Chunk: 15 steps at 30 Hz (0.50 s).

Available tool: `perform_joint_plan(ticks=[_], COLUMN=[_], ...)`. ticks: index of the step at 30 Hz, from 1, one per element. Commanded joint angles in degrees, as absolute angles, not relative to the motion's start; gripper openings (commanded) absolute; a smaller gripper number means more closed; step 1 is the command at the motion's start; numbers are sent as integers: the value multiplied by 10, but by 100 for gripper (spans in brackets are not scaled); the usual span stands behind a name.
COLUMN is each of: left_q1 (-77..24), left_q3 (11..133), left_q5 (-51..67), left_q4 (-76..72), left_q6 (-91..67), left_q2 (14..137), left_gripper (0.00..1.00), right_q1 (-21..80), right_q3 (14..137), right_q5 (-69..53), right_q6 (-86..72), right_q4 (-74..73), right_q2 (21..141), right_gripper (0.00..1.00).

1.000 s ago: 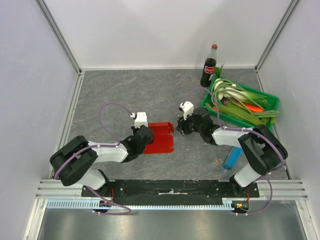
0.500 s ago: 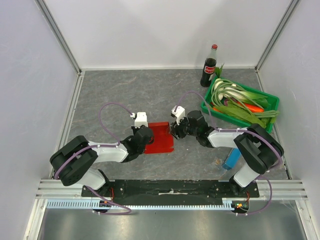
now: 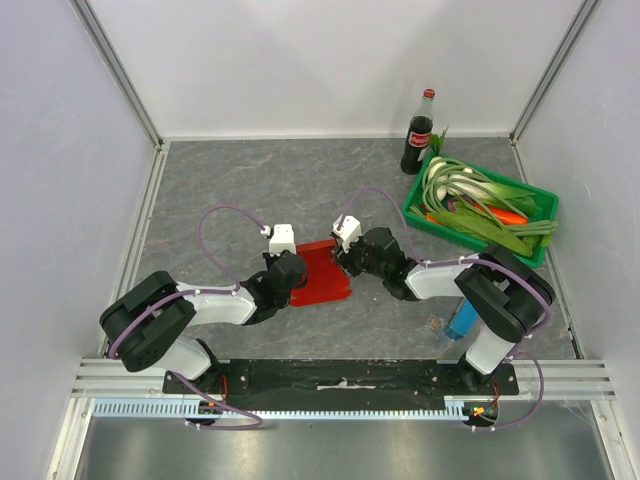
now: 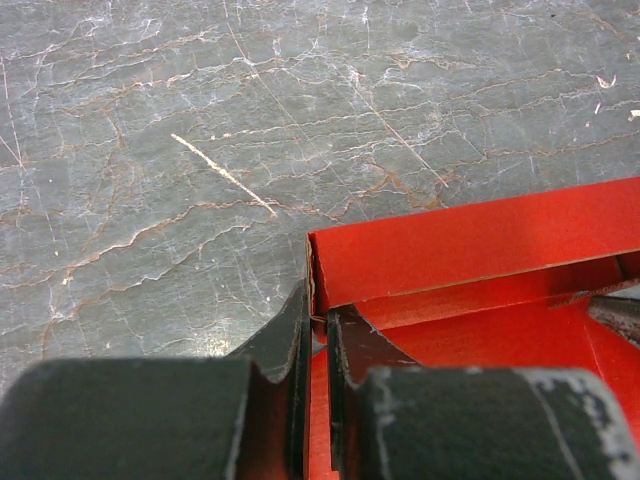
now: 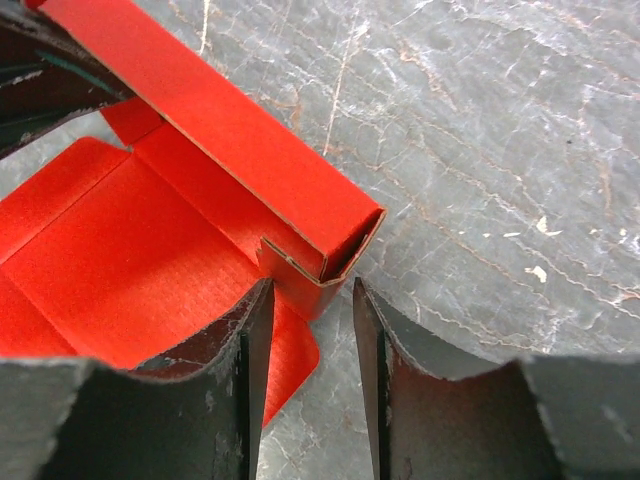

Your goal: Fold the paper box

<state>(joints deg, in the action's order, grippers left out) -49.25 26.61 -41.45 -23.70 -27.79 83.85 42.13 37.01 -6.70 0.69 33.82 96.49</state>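
Observation:
The paper box (image 3: pixel 325 277) is a bright red, partly folded sheet lying on the grey table between the two arms. My left gripper (image 3: pixel 296 272) is at its left side, shut on an upright side wall (image 4: pixel 470 240); the thin red card is pinched between the fingers (image 4: pixel 350 350). My right gripper (image 3: pixel 345 256) is at the box's right side. Its jaws stand open around a folded corner tab (image 5: pixel 305 290), with a gap between the tab and the right finger (image 5: pixel 375 340). The box floor (image 5: pixel 120 270) lies flat to the left of that tab.
A green crate (image 3: pixel 468 241) full of leeks and a carrot stands at the back right, with a cola bottle (image 3: pixel 418 135) behind it. A narrow blue box (image 3: pixel 462 318) lies near the right arm's base. Pale walls enclose the table on three sides.
My right gripper has moved left up to the box's right edge and its jaws have narrowed around the corner tab. The left gripper has kept its grip and place.

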Motion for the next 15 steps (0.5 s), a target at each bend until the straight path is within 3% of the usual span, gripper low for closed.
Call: perform_joint_plan(ticks=[1,6,11,15], left_q1=[-496,-496,-495,-496], left_q3=[264,266,274,276], left_q5=[-409,-409,-408,-408], left_q4=[-231,-232,-232,-232], left_q6=[-274,-275,-279,-281], left_q2=[848,852,857,860], left_gripper=[2,2,2,2], right_q1=[424,432,451,458], right_q3=[380,380,379,377], right_q5=[-12,18,48,74], right_q6=[7,1,-13,-16], right_q4=[410,429,463,496], right_q2=[966,976,997,1019], right_gripper=[44,39,26,36])
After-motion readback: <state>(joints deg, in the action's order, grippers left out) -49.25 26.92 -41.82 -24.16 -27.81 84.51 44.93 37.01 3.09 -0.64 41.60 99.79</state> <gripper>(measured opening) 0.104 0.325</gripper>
